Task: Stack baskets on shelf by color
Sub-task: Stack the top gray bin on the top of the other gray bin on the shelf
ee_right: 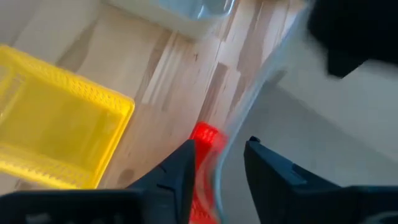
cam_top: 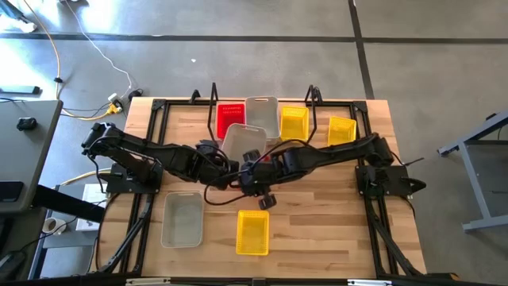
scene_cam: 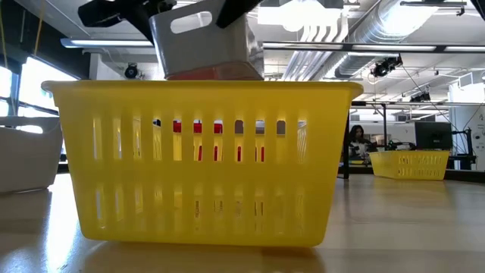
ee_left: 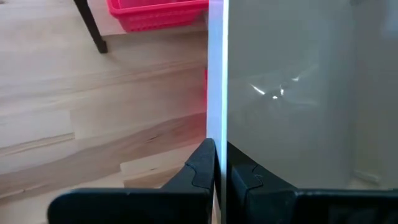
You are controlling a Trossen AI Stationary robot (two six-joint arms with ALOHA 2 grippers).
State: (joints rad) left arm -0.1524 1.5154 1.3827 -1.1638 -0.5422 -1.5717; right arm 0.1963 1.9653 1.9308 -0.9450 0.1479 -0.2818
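Translucent grey basket (cam_top: 243, 140), smooth-walled, hangs tilted, rim pinched by left hand (ee_left: 219, 163); right hand (ee_right: 219, 163) straddles it, parted.

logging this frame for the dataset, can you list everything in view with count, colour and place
clear-grey baskets: three; one on the shelf, one held up mid-table, one on the table front left
yellow baskets: three; one on the shelf, one on the table right of the shelf, one on the table front centre
red baskets: two; one on the shelf's left part, one mid-table beneath the held basket
shelf: one, light wood with black rod frame, at the table's back
table: one, light wood
person: one, seated far behind the table in the low view
left gripper: jaws shut on the held clear-grey basket's wall
right gripper: jaws either side of that basket's rim
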